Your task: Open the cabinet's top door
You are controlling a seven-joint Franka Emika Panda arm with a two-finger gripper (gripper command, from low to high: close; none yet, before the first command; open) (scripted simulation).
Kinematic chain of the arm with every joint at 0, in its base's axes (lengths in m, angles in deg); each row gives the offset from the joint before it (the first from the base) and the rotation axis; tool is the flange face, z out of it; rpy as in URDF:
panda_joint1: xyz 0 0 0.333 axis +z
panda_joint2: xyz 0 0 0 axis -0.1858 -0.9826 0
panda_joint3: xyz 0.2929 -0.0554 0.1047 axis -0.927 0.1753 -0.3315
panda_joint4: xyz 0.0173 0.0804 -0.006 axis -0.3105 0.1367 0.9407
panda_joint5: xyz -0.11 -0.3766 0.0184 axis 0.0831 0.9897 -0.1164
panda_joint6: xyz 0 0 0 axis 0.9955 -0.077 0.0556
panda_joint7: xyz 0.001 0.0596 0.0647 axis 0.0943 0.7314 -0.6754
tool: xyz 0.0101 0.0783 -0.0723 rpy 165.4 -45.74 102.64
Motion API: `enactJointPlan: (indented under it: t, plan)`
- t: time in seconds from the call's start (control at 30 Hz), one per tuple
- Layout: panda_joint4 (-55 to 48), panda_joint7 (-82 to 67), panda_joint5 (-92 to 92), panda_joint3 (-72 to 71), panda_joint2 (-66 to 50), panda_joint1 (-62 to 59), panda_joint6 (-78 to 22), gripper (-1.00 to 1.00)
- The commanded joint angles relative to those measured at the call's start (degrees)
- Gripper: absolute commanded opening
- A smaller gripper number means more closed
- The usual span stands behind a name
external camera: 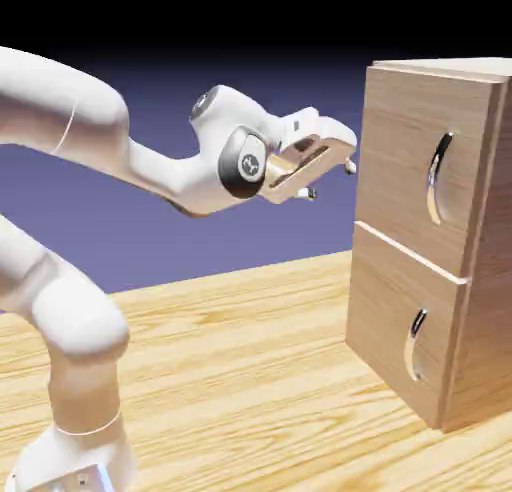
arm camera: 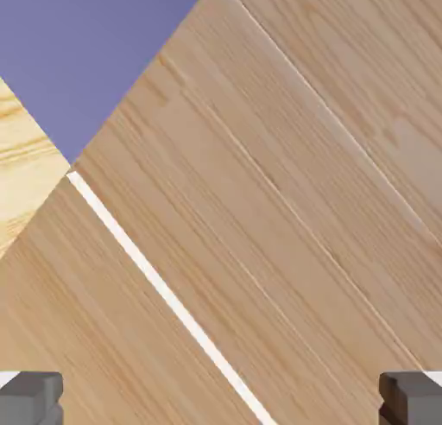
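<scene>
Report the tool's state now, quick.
Two-finger tool on the white arm: open, holding nothing, short of the tall light-wood cabinet and not touching its top door's curved silver handle.

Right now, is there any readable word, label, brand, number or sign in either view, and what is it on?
No readable text in either view.
A small white mark sits on the dark round cap at the arm's wrist in the exterior view; too small to read.
The cabinet, its top door, the table and the gripper carry no lettering.
</scene>
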Motion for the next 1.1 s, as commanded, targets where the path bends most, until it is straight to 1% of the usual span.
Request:
enactJointPlan:
  t: [0.0, 1.07]
  plan:
    - [-0.46, -0.95, 2.50, 1.01, 0.36, 0.94, -0.15, 1.00]
    - [-15.11, -31.43, 82.23, 33.42, 11.86, 30.88, -4.90, 1.00]
